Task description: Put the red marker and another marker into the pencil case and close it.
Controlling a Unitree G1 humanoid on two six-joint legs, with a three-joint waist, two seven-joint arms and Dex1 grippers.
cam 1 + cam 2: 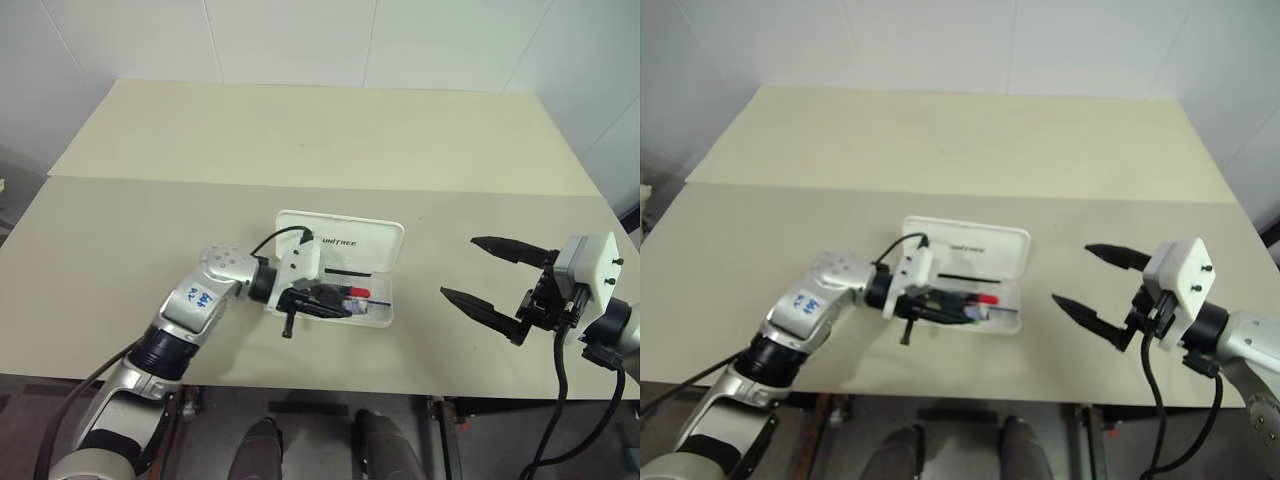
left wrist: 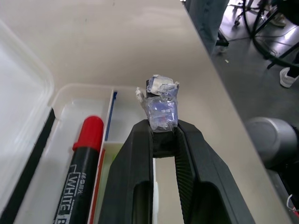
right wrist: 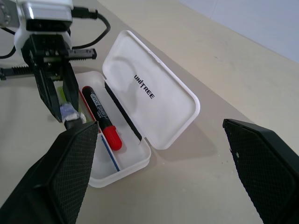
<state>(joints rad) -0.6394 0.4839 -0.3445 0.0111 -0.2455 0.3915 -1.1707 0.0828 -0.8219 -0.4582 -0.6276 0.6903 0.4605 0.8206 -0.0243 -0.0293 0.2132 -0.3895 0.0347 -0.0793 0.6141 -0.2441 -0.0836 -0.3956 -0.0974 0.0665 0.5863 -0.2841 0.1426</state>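
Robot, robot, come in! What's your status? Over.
Left gripper shut on a small blue object above the open pencil case. Right gripper open, empty. Red marker in case. Nothing in the way.

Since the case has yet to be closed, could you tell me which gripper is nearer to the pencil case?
Left. The left gripper hangs over the open pencil case, fingers pinching a small wrapped object above the tray beside the red marker. The right gripper hovers open, off to the case's right.

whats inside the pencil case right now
In the open pencil case lies the red marker, beside a thin red-and-blue line. The left end effector, pinching a small crumpled object, covers the near compartment; a pale green strip shows there.
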